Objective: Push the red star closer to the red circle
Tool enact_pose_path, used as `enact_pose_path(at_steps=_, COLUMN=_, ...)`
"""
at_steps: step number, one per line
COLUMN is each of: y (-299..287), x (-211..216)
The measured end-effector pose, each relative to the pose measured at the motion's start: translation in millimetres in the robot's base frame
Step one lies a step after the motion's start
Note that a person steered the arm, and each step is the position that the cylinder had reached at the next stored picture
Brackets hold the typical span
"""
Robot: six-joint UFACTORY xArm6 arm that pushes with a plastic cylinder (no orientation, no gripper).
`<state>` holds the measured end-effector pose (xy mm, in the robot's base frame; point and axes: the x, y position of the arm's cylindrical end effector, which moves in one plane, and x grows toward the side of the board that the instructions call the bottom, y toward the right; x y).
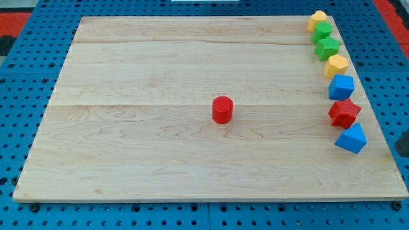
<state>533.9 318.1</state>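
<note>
The red star (344, 113) lies near the board's right edge, in a column of blocks. The red circle (222, 109) is a short cylinder standing alone near the middle of the board, well to the left of the star. A dark rod shows at the view's right edge; my tip (401, 153) is off the board, to the right of and slightly below the red star, next to the blue triangle (351, 138). It touches no block.
The column along the right edge of the wooden board (128, 160) runs from top to bottom: yellow block (317, 20), green block (322, 32), green star (328, 47), yellow block (336, 65), blue block (341, 87), then the red star and blue triangle.
</note>
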Motion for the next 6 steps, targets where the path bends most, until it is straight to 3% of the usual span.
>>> enact_pose_path(at_steps=2, y=-21, x=-61)
enact_pose_path(at_steps=6, y=-142, x=-62)
